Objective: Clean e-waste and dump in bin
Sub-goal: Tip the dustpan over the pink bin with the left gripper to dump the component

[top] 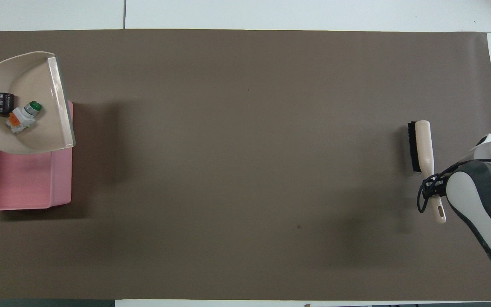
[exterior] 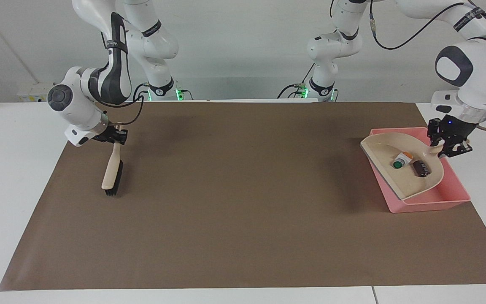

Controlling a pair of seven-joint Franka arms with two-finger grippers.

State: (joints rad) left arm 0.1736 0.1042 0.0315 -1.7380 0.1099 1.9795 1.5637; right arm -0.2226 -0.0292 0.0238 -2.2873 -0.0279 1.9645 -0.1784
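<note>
My left gripper (exterior: 445, 147) is shut on the handle of the beige dustpan (exterior: 384, 151) and holds it over the pink bin (exterior: 437, 202), about level. Both bits of e-waste lie in the dustpan (top: 28, 81): the white part with the green cap (exterior: 402, 159) (top: 24, 115) and the dark block (exterior: 421, 168) (top: 4, 103). The bin (top: 28, 187) sits at the left arm's end of the table. The overhead view does not show the left gripper. At the right arm's end, my right gripper (exterior: 114, 136) (top: 434, 187) is shut on the handle of the brush (exterior: 113, 171) (top: 420, 145), which hangs slanted with its bristles low over the mat.
A brown mat (exterior: 243, 190) covers most of the white table. Nothing else lies on it between the brush and the bin.
</note>
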